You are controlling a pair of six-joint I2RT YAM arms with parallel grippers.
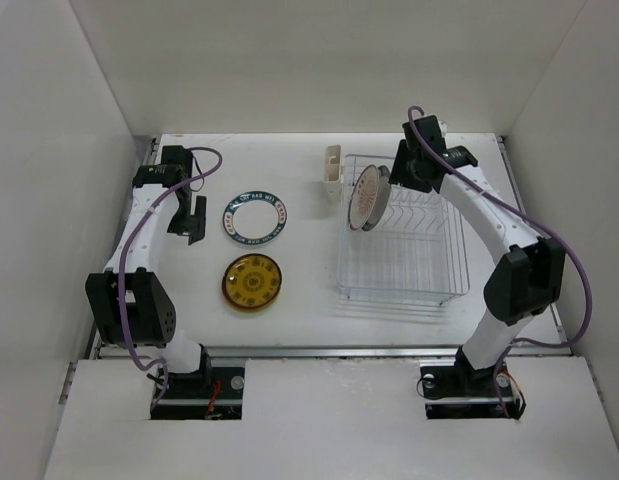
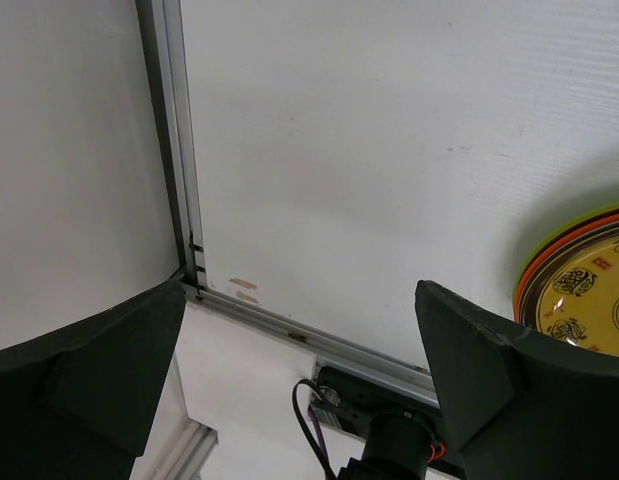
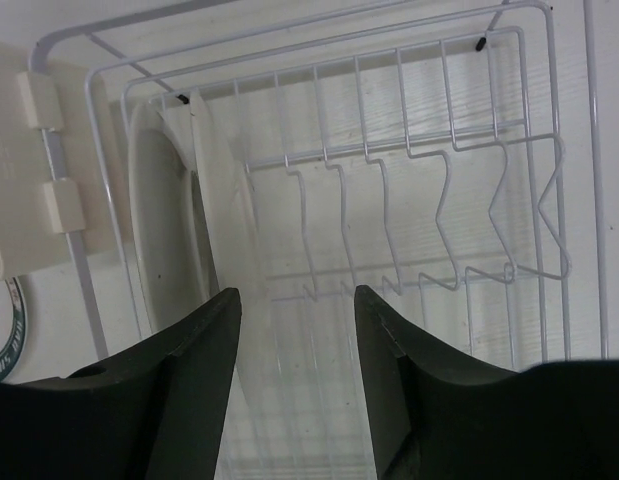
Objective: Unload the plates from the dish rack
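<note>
Two plates, the left one white with an orange sunburst (image 1: 368, 196), stand on edge at the far left end of the wire dish rack (image 1: 404, 262). My right gripper (image 1: 400, 178) hangs open just above them. In the right wrist view one plate's pale back (image 3: 164, 230) lies by the left finger, and the other's rim runs down between the open jaws (image 3: 296, 293). The amber patterned plate (image 1: 252, 281) tops a stack on the table, with orange and lime green rims showing under it (image 2: 579, 290). The teal-rimmed plate (image 1: 256, 220) lies flat beyond it. My left gripper (image 1: 194, 215) is open and empty (image 2: 301, 290).
A cream cup holder (image 1: 332, 170) is clipped to the rack's far left corner and also shows in the right wrist view (image 3: 29, 200). White walls close in the table on the left, right and far sides. A metal rail (image 2: 289, 330) runs along the table's near edge.
</note>
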